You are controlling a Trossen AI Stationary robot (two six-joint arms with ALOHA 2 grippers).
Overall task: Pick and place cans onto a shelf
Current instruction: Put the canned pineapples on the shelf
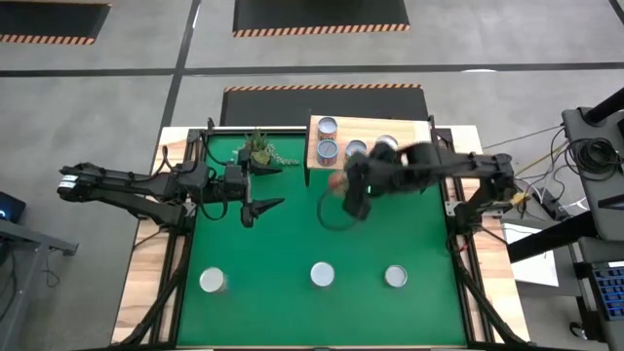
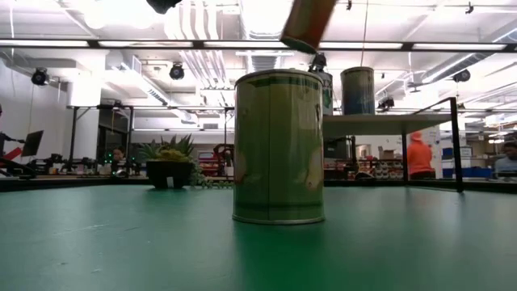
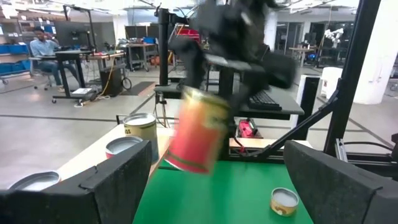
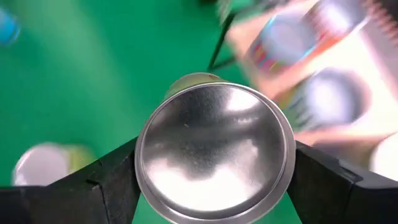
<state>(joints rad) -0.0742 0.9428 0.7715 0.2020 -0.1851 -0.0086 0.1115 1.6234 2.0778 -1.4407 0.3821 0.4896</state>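
Observation:
My right gripper [image 1: 349, 195] is shut on a can with a red and tan label [image 3: 198, 132], in the air over the green mat just in front of the shelf [image 1: 414, 135]. The light-wood shelf stands at the far edge and carries several silver-topped cans [image 1: 328, 148]. Three more cans stand upright on the mat near the front edge, at left [image 1: 213, 281], middle [image 1: 323, 275] and right [image 1: 395, 277]. My left gripper [image 1: 271, 187] is open and empty, left of the held can. My right gripper pinches the can's side wall just below its shiny top rim [image 4: 144, 163], one finger [image 4: 102, 180] on each side. The fingers come from above, slanting down. The can hangs below them, tilted and clear of the mat [image 3: 186, 158].
A small potted plant [image 1: 259, 151] stands at the far left of the mat, by my left gripper. The shelf's thin black leg [image 2: 457, 145] stands at the right in the low view. Black frame rails run along the table's sides. People sit in the room beyond.

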